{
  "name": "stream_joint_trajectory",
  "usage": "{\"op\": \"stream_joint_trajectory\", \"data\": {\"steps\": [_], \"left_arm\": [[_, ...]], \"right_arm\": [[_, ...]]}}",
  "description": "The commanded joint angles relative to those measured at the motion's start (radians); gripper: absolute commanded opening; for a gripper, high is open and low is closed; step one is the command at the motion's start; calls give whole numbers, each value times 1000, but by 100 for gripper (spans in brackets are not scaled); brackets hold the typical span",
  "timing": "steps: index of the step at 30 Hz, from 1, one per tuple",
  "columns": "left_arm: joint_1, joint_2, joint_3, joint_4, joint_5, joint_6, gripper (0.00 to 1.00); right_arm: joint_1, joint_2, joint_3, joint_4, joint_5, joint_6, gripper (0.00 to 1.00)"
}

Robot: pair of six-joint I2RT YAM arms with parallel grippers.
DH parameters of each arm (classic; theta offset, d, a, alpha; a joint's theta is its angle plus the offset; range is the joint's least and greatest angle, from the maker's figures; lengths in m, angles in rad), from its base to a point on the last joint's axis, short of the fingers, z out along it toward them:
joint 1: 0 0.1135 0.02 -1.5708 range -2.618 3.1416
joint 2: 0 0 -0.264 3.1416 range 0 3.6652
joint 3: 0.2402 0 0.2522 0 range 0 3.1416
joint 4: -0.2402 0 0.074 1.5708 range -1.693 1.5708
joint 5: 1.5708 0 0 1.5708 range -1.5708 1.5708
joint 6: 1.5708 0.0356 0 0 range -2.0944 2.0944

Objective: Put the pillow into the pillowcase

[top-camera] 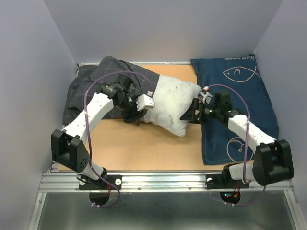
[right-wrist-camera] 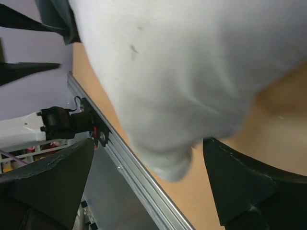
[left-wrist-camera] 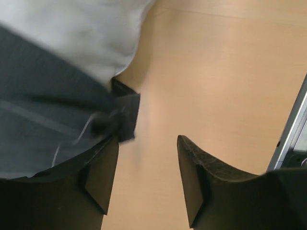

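Observation:
The white pillow (top-camera: pixel 175 103) lies in the middle of the table, its left end against or under the dark grey grid-patterned pillowcase (top-camera: pixel 91 84); whether it is inside I cannot tell. My left gripper (top-camera: pixel 132 116) is at the pillow's near-left edge. In the left wrist view it (left-wrist-camera: pixel 147 143) is open with bare table between the fingers, and the pillowcase (left-wrist-camera: pixel 43 120) lies beyond the left finger below the pillow (left-wrist-camera: pixel 81 33). My right gripper (top-camera: pixel 190 115) is at the pillow's right end, wide open (right-wrist-camera: pixel 148 143) around a pillow corner (right-wrist-camera: pixel 192 72).
A navy blue cloth with white fish drawings (top-camera: pixel 240 96) lies flat under my right arm. A metal rail (top-camera: pixel 163 179) runs along the table's near edge. Grey walls close the left, back and right sides.

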Motion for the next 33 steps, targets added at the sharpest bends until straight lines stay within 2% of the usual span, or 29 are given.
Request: {"op": "stream_joint_trajectory", "data": {"steps": [1, 2, 3, 4, 5, 6, 7, 10, 12, 13, 16, 21, 23, 27, 31, 33], "left_arm": [[50, -23, 277, -12, 34, -52, 68], [54, 3, 329, 3, 52, -103, 68], [55, 55, 383, 27, 57, -231, 68], [56, 86, 487, 70, 65, -287, 70], [55, 115, 529, 102, 53, -345, 72], [55, 175, 597, 168, 43, -461, 79], [55, 204, 625, 202, 33, -509, 93], [45, 348, 758, 283, -64, -679, 94], [21, 480, 852, 264, -173, -733, 94], [-2, 522, 947, 253, -234, -756, 93], [-42, 623, 1011, 265, -340, -763, 89], [-86, 652, 934, 354, -441, -746, 85], [-94, 663, 922, 362, -499, -732, 82], [-94, 718, 955, 354, -676, -721, 69], [-90, 746, 960, 356, -744, -689, 59], [-88, 767, 965, 356, -764, -665, 50]], "right_arm": [[-168, -69, 94, -281, 69, -210, 99], [-201, -66, 143, -295, 80, -221, 100], [-231, -56, 172, -293, 89, -229, 100], [-248, -40, 211, -292, 115, -226, 100], [-291, 12, 246, -289, 132, -219, 100], [-299, 43, 312, -276, 170, -206, 100], [-299, 75, 340, -266, 180, -200, 100], [-299, 206, 387, -168, 155, -106, 100], [-296, 273, 384, -38, 114, -19, 100], [-293, 295, 387, -5, 112, 3, 100], [-281, 377, 410, 64, 109, 49, 100], [-256, 442, 409, 144, 68, 100, 99], [-210, 459, 401, 170, 54, 97, 98], [-175, 484, 369, 184, 51, 81, 89], [-156, 491, 351, 184, 71, 38, 80], [-155, 497, 348, 184, 72, 29, 76]]}}
